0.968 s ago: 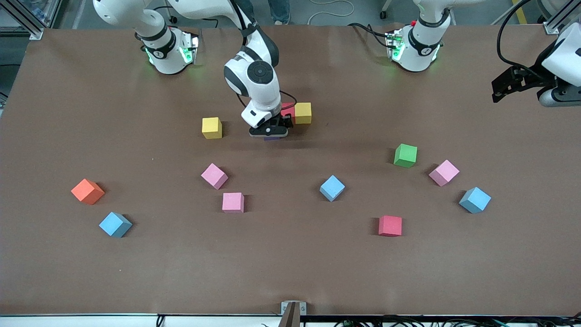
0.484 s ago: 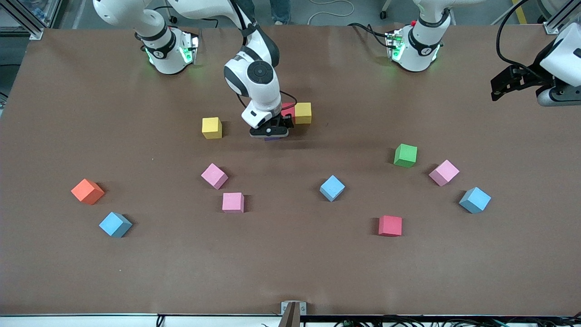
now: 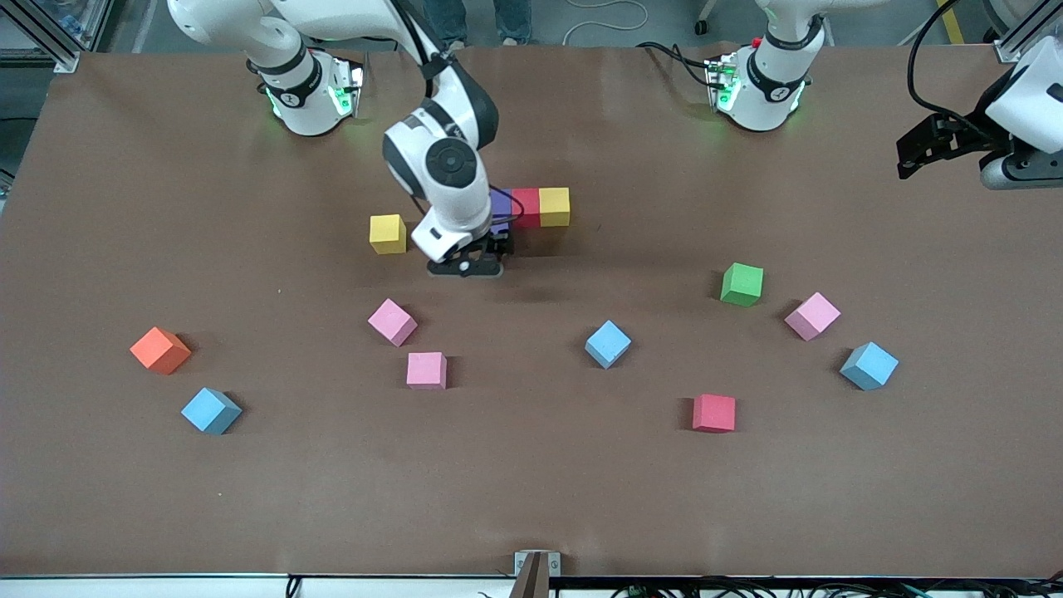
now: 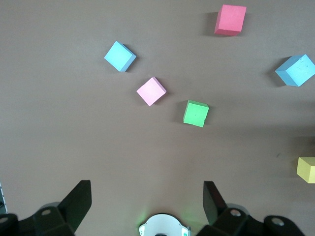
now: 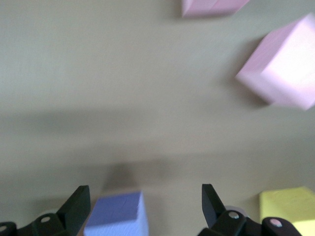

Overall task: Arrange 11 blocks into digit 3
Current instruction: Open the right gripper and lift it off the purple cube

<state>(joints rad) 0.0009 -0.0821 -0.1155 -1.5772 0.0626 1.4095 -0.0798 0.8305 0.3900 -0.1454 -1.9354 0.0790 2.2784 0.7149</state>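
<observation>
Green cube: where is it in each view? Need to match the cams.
Front view: green cube, toward the left arm's end of the table, beside a pink cube.
Left wrist view: green cube, mid-frame, beside that same pink cube.
Right wrist view: not in it.
Shared landmark: the pink cube next to it.

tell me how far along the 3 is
Early. One bar looks done: purple cube, red cube and yellow cube touch in a row. The right gripper, fingers open and empty, is by the purple cube; the left gripper waits open at its end of the table. Ten cubes are left, and the loose yellow cube sits closest.
</observation>
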